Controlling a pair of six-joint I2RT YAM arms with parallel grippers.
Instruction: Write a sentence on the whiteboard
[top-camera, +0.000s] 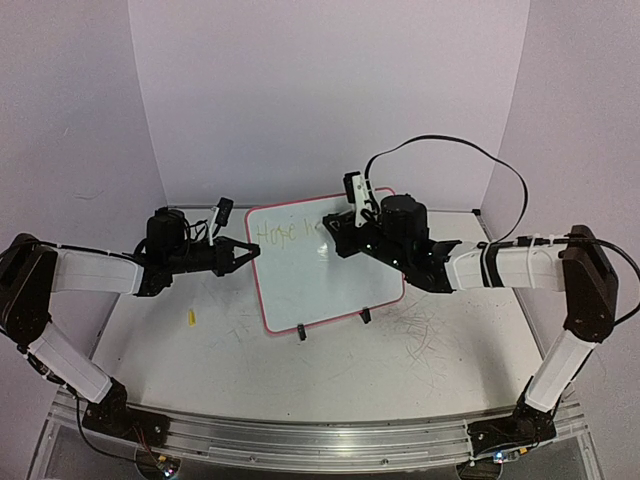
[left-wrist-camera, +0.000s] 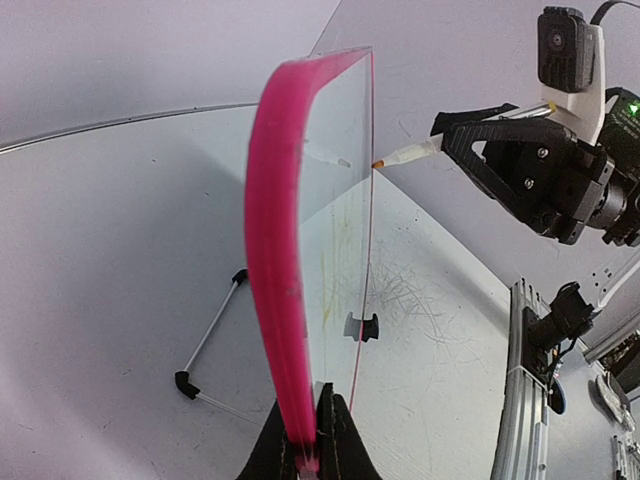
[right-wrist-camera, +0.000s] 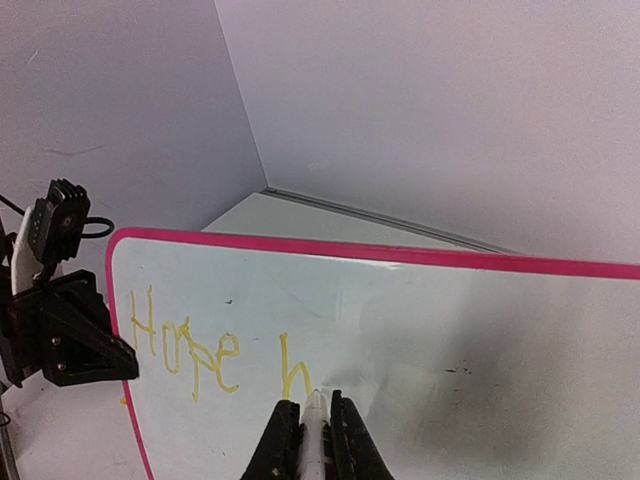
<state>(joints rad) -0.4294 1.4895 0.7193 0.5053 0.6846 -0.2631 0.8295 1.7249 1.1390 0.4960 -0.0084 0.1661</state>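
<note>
The whiteboard (top-camera: 320, 265), white with a pink-red frame, stands tilted on two black clip feet mid-table. My left gripper (top-camera: 245, 251) is shut on its left edge; the left wrist view shows the pink frame (left-wrist-camera: 275, 250) edge-on between my jaws. My right gripper (top-camera: 335, 232) is shut on a white marker (right-wrist-camera: 314, 440) with its tip touching the board face. The sentence (right-wrist-camera: 215, 350) in yellow reads "Hope h" in the right wrist view, the marker tip at the end of the last letter. The marker tip (left-wrist-camera: 380, 163) also shows in the left wrist view.
A small yellow marker cap (top-camera: 191, 318) lies on the table left of the board. Grey scratch marks (top-camera: 420, 335) cover the table at the right. A wire board stand (left-wrist-camera: 205, 355) shows behind the board. Purple walls enclose the back and sides.
</note>
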